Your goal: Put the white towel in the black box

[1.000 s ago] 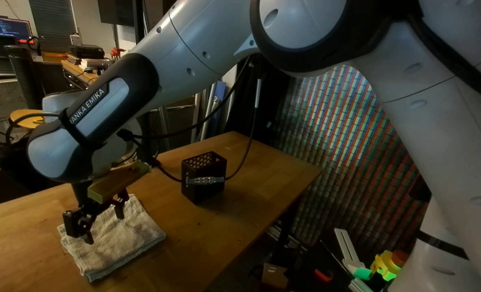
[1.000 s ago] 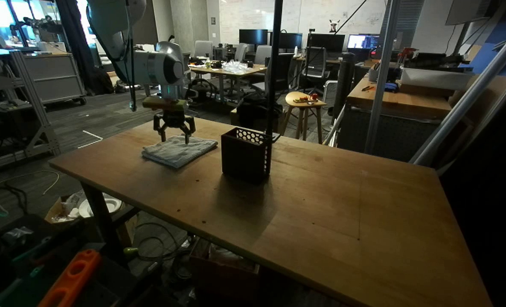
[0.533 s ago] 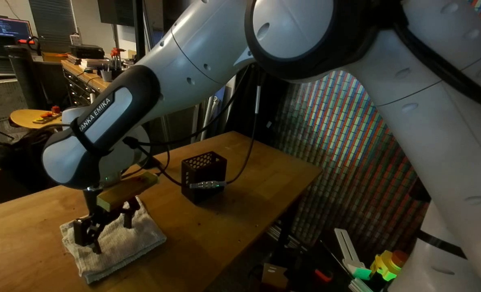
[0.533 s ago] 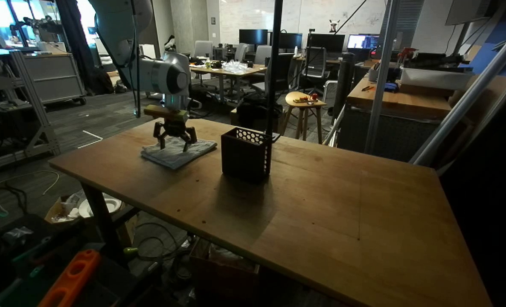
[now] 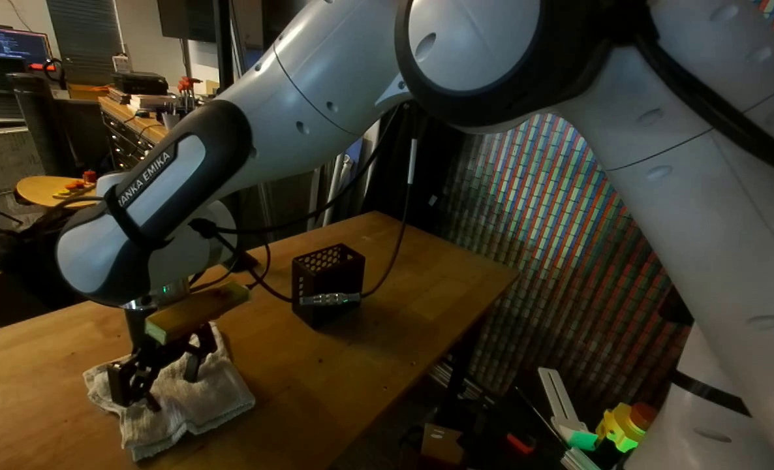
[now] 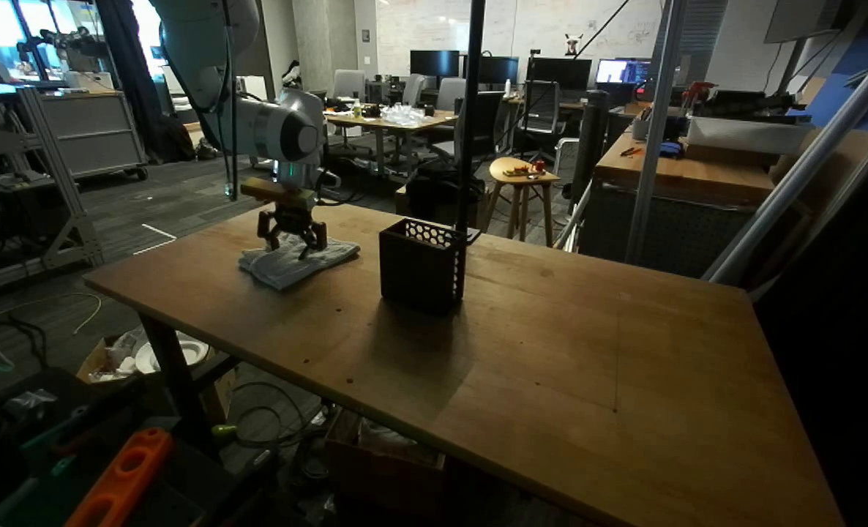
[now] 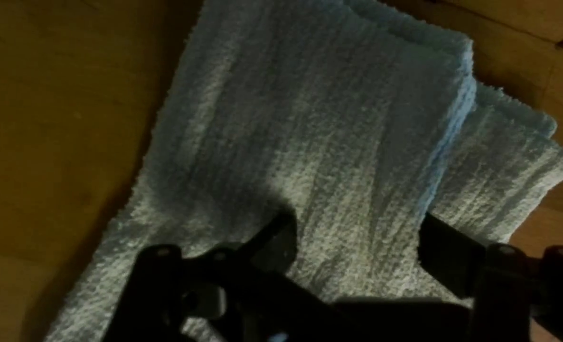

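The white towel lies folded on the table, with ridges and a fold across it. It fills most of the wrist view, its layered edges at the upper right. My gripper points down onto it, fingers spread apart and fingertips against the cloth, which wrinkles between them. In both exterior views the gripper stands over the towel's middle; how firmly the fingers press cannot be told. The black box, upright with an open top and perforated sides, stands apart from the towel on the same table.
The wooden table carries both things. A cable with a metal connector hangs from the arm and crosses in front of the box in an exterior view. A dark vertical pole rises behind the box. A stool stands beyond the table.
The gripper first came down onto the towel, then its fingers drew closer together. The towel's flat surface has wrinkled and its outline shifted slightly. The box has not moved.
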Action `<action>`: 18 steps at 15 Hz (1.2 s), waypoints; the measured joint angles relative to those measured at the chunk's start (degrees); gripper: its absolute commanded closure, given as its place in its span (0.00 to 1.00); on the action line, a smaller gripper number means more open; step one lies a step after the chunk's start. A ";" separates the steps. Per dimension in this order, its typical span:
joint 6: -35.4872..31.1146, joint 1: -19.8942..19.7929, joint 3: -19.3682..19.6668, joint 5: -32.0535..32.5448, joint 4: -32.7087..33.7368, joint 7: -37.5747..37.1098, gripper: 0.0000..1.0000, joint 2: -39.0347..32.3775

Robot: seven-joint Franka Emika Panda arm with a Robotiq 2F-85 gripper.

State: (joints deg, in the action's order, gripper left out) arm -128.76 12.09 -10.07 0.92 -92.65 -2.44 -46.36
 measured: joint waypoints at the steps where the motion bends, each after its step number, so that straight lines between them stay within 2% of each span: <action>1: -0.01 0.03 -0.20 -0.23 0.00 0.00 0.70 0.00; 5: -0.01 0.13 -0.66 -0.69 -0.13 0.00 0.99 0.06; 7: -0.02 0.17 -0.68 -0.70 -0.29 0.00 0.97 0.15; 13: -0.07 0.16 -0.55 -0.69 -0.76 0.00 1.00 0.93; 18: 0.45 0.15 0.26 -0.43 -0.92 0.00 1.00 5.18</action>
State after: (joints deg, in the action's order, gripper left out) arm -128.31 12.24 -9.81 0.49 -93.57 -2.44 -41.18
